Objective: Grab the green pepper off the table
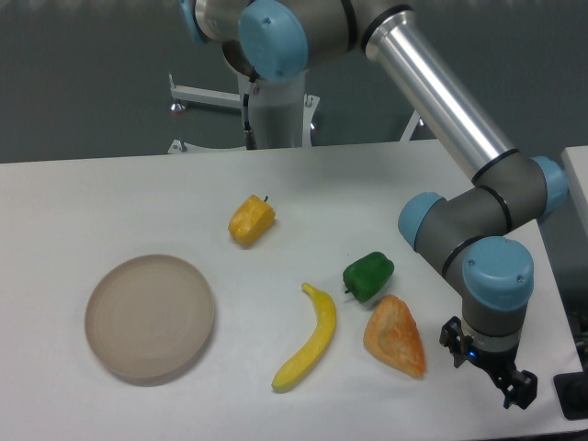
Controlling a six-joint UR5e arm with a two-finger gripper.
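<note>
the gripper (pixel 501 381) hangs low near the front right corner of the table (pixel 110 193), just right of the orange wedge (pixel 396 336), and it holds nothing; its dark fingers are partly seen from the side, so how far apart they stand cannot be told from here. the step in hand looks like the approach, with the grasp not yet begun. to do it well, the arm should probably lift a little first, travel left and back over the orange wedge rather than sweep through it, and come down on the green pepper (pixel 368 275) from above with the jaws wide. the pepper is lumpy, so closing across its narrower waist would likely seat it better than pinching the bulging ends, and its glossy skin may slip under a light squeeze. the wedge lies just beside the pepper's front right side, and the banana (pixel 309 339) curves close on its left (a finger set down carelessly could nudge either). the pepper itself sits right of the table's middle, lying on its side, dark green and shiny, rounded, with a short stem pointing front-left. the yellow pepper (pixel 251 220) and the beige plate (pixel 150 317) lie well apart from it.
</note>
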